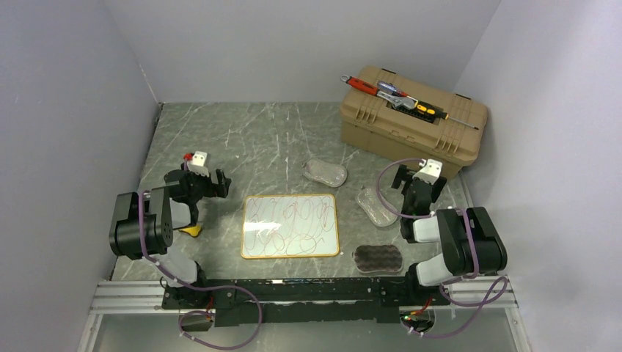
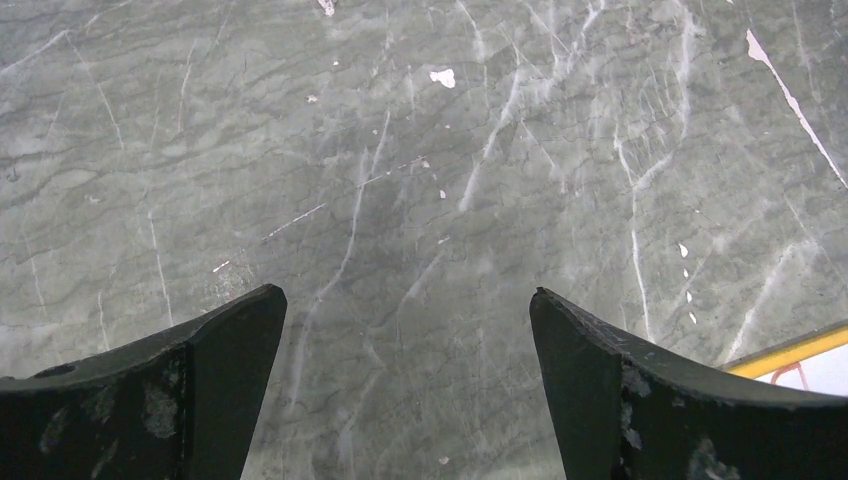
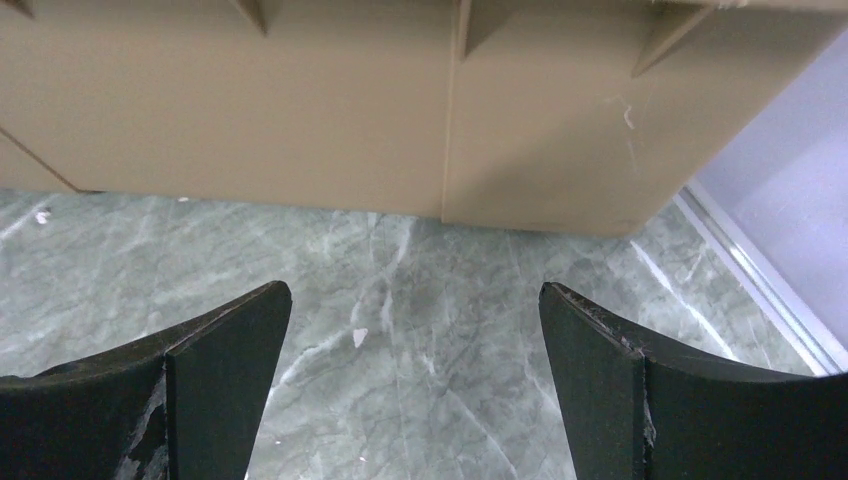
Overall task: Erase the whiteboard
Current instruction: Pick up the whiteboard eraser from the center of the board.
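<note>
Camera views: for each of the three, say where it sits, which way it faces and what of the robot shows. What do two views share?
Top external: above and behind the arms, looking down on the table; both arms show, left gripper and right gripper open.
Left wrist: on the left arm, facing down at bare marble; its two fingers show at the bottom.
Right wrist: on the right arm, facing the toolbox side; its two fingers show.
Shared: top and left wrist both show the whiteboard.
</note>
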